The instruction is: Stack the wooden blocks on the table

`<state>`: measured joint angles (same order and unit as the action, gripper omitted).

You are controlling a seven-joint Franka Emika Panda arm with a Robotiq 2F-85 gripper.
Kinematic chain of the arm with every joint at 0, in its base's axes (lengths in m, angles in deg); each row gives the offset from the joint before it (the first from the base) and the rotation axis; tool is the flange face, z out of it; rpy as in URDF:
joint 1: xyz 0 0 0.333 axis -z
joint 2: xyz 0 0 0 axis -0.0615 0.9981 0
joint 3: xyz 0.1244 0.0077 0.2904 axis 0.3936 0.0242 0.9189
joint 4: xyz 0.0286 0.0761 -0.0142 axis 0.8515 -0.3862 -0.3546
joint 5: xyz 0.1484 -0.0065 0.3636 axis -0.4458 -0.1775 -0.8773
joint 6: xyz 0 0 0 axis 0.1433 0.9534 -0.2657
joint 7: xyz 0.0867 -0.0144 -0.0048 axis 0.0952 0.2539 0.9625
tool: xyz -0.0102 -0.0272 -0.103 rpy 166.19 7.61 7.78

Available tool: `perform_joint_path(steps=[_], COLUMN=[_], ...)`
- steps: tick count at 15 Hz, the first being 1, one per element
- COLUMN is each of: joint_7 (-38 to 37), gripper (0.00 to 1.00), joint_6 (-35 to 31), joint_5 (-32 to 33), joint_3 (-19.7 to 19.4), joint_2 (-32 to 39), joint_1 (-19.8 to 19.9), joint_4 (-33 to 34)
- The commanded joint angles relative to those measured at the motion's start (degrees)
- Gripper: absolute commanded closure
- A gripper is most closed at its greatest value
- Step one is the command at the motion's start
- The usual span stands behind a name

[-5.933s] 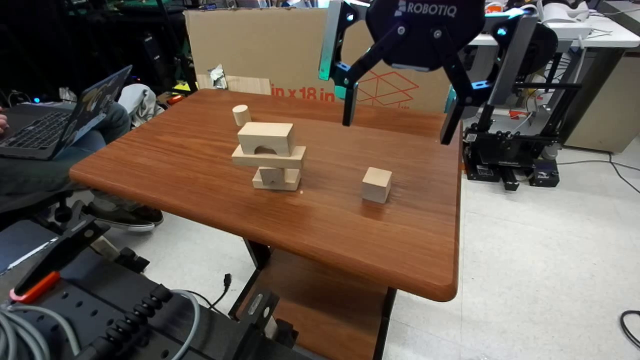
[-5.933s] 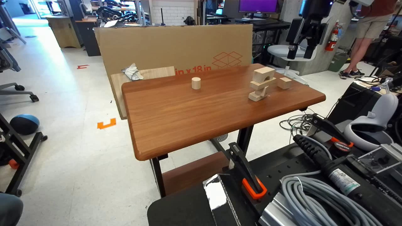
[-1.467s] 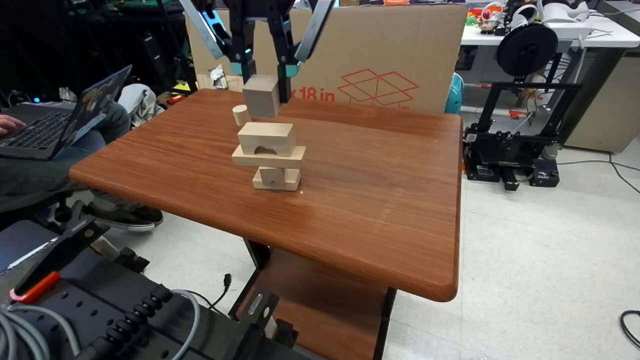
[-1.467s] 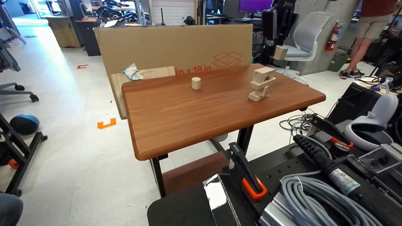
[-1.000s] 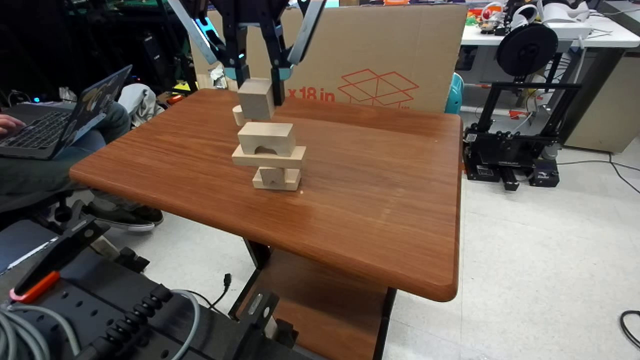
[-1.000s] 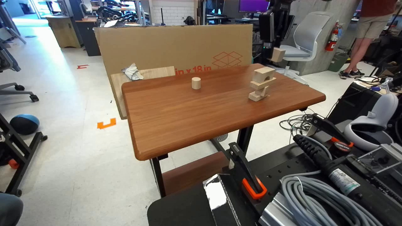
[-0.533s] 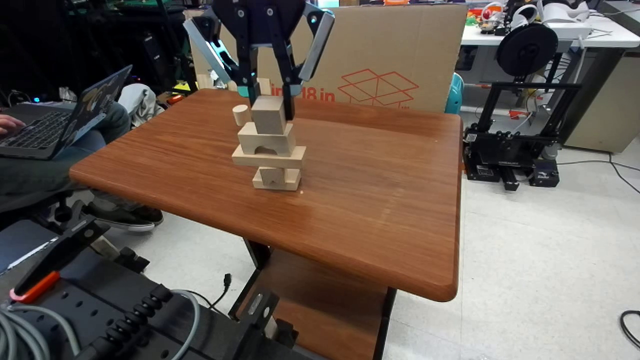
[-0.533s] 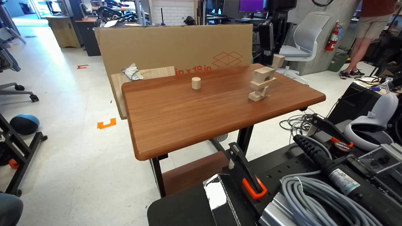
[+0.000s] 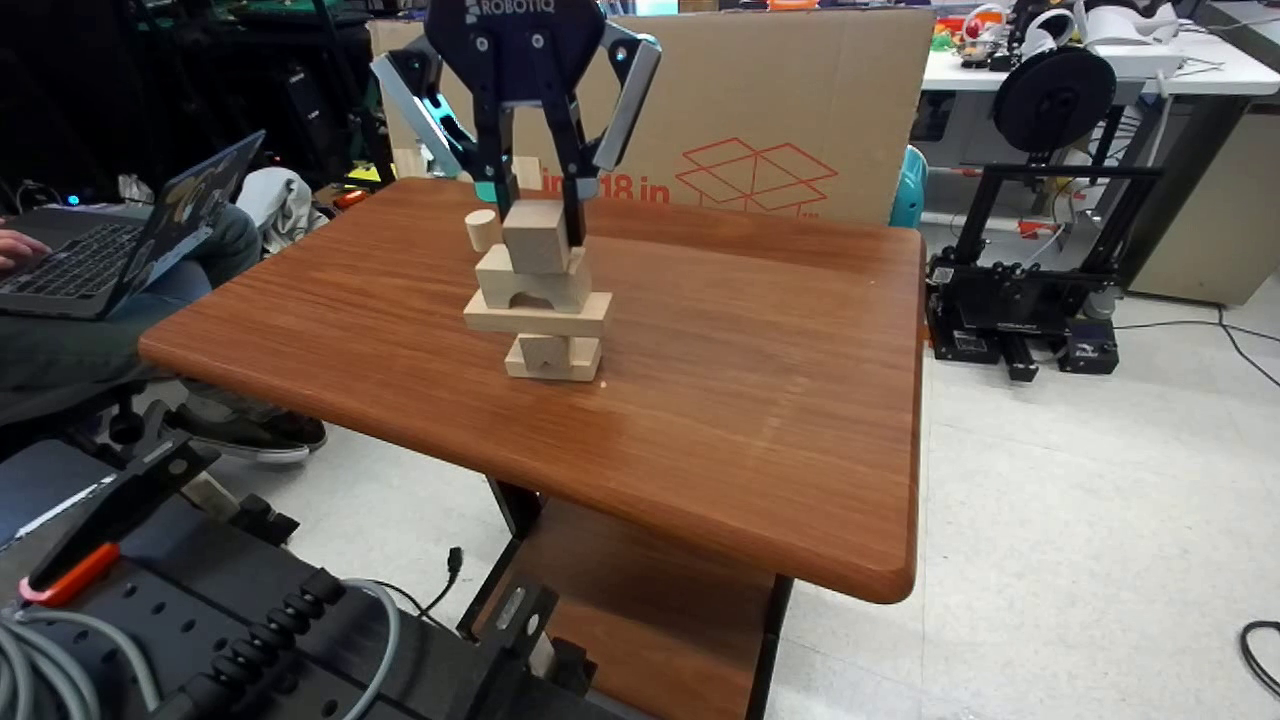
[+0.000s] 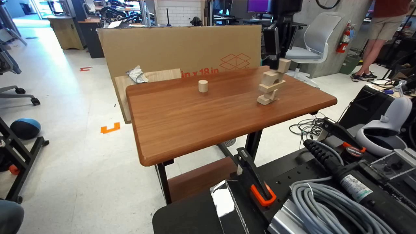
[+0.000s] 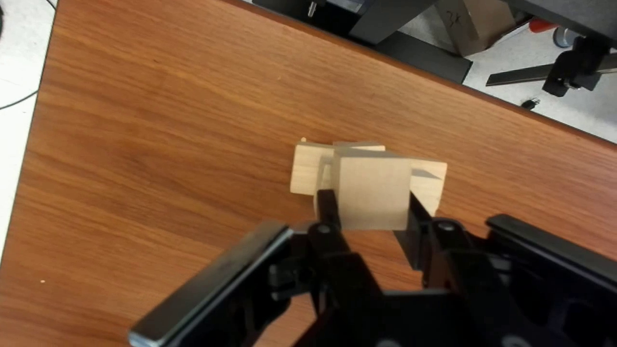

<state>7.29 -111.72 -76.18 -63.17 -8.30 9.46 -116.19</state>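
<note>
My gripper (image 11: 372,205) is shut on a pale wooden cube (image 11: 374,190), one finger pressed to each side. In an exterior view the cube (image 9: 537,237) is at the top of a tower, overlapping the upper face of an arched block (image 9: 531,283). Whether it touches that block, I cannot tell. Below the arch lies a long flat slab (image 9: 535,318). A smaller block (image 9: 545,352) and a flat base piece (image 9: 583,362) carry it on the reddish-brown table (image 9: 720,430). A wooden cylinder (image 10: 203,86) stands apart, upright on the table.
A large cardboard box (image 10: 182,45) rises behind the table's far edge. Beside the table a seated person holds a laptop (image 9: 150,230). A black cart with clamps (image 10: 256,178) and coiled cable (image 10: 320,201) stands on the near side.
Several seconds ago the gripper was open and the cube stood alone on the table. Since then it was gripped, lifted and carried over the tower; in the last second it has come down.
</note>
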Motion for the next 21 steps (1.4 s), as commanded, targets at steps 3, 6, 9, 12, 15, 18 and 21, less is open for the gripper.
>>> perform_joint_path(steps=[3, 6, 9, 12, 15, 18, 21], joint_7=[-0.6, -0.7, -0.5, -0.9, -1.0, 0.0, 0.6], gripper=[0.92, 0.92, 0.92, 0.40, 0.19, 0.01, 0.00], joint_6=[0.0, 0.0, -0.1, -0.1, -0.3, 0.8, 3.2], joint_5=[1.0, 1.1, 1.0, 1.3, 1.7, 1.3, 0.6], joint_3=[-0.2, -0.2, 0.0, 0.1, -0.1, -0.3, -0.8], joint_2=[0.6, 0.5, 0.6, 0.7, 0.4, -1.0, -3.9], joint_1=[-1.2, -1.4, -1.6, -2.1, -2.3, -1.8, -1.1], joint_4=[0.9, 0.6, 0.7, 0.7, 0.6, 0.0, -0.9])
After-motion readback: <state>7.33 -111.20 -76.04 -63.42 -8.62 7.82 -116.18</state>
